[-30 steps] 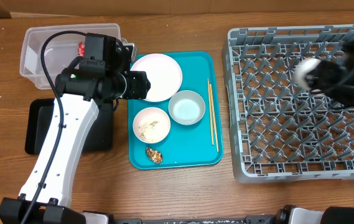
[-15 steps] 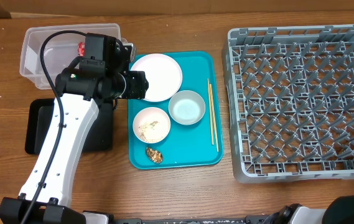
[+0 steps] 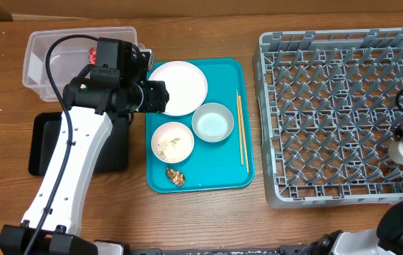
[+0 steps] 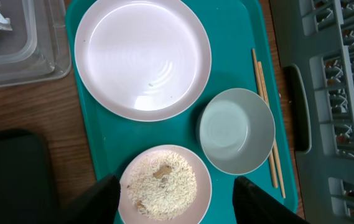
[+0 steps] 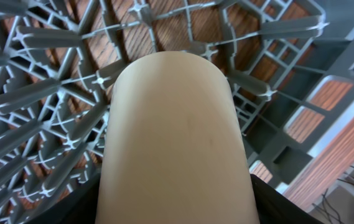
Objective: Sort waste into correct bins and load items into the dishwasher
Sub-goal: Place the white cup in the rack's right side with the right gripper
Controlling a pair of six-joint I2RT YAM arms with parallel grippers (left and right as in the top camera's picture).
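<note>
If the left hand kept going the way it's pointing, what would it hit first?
Probably the rice-filled white bowl on the teal tray, which sits straight below the open left hand; the gap between them is hard to judge.

White-shelled left arm [image 3: 70, 163] with black joint housings.

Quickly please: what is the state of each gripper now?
Left gripper: open, holding nothing.
Right gripper: closed on the white cup.
</note>
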